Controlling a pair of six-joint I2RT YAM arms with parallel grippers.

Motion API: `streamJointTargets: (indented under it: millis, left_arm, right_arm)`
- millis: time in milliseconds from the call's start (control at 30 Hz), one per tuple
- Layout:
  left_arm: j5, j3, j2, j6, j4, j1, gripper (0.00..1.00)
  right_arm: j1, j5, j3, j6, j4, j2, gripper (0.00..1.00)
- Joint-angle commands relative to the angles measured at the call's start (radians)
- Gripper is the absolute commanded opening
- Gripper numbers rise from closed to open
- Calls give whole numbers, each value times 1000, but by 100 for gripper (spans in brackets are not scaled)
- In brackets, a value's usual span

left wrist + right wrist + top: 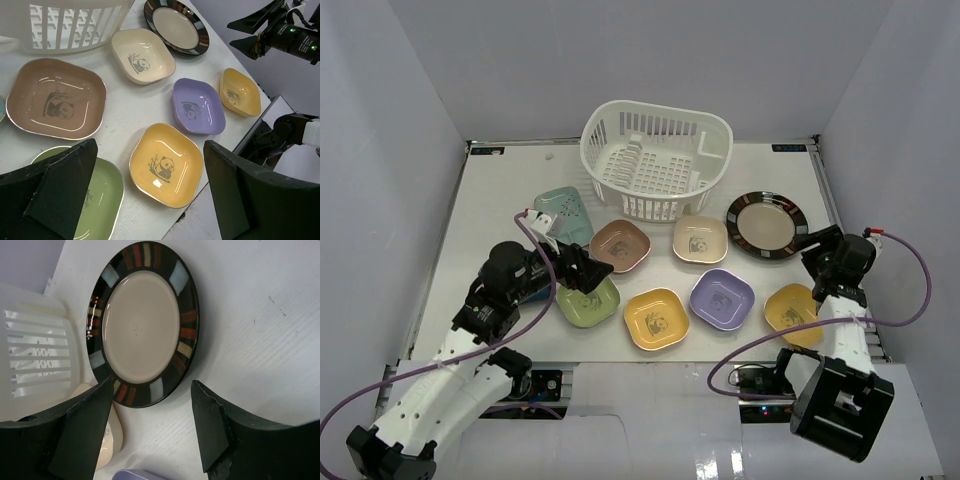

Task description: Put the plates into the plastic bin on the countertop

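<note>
Reaching for a first plate is judged to be the step in hand, since no plate is seen inside the plastic bin (655, 160), which stands at the far middle of the countertop (500, 200). All the dishes lie flat in front of it.

The right gripper (814, 250) is held with its jaws spread wide and empty, just short of the near rim of the striped plate (142, 322). The left gripper (588, 272) is likewise wide open and holds nothing. It is poised high over the green dish (100, 200), with the brown dish (55, 97) just beyond and the yellow dish (167, 165) beside it.

For the next move, one finger would probably have to be slipped under a rim and the other set above it. The plate would then have to be lifted clear over the bin's tall slotted wall.

The beige dish (700, 239) lies between the striped plate and the bin and could be knocked on the way. The purple dish (722, 299) and the orange dish (792, 307) lie close under the right arm. The mint tray (563, 212) lies beside the left arm, near the bin's left side.
</note>
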Motion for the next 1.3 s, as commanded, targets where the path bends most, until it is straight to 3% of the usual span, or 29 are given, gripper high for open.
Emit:
streamJointTargets:
  millis: [0,400,533,633,700,733,800,833,867,1167,1267]
  left_arm:
    - [-55,31,-15,19,-23,-18,98]
    - [-111,38,31,25,-40,-29,98]
    - [-128,40,61,9,-38,-24,98]
    - [-162,40,81,-6,-41,-9,98]
    - [-177,38,101,-18,-43,9,98]
    - [-182,40,110,-21,-46,14,98]
    - [-190,45,126,-31,-51,23,98]
    - [-191,46,147,-34,-52,25,98]
    - [-211,57,163,-41,-64,28,98]
    - [-412,218,394,-118,-136,31,98]
    - [-463,276,460,-133,-143,68,97]
  right_arm:
    - [-32,-14,-54,68,159,64,70]
    - [-43,-235,-137,196,619,475,68]
    - [-28,-269,-115,277,805,621,57]
    - [-13,-273,-106,332,898,724,40]
    - [-8,-261,-101,361,959,756,36]
    - [-8,-251,-98,365,965,758,29]
    - [-8,-240,-86,354,962,737,20]
    - [-9,-234,-83,351,951,723,10]
    - [-11,-231,-81,348,946,677,8]
    - [-9,-122,69,227,657,199,8]
    - [-6,-137,167,216,612,119,8]
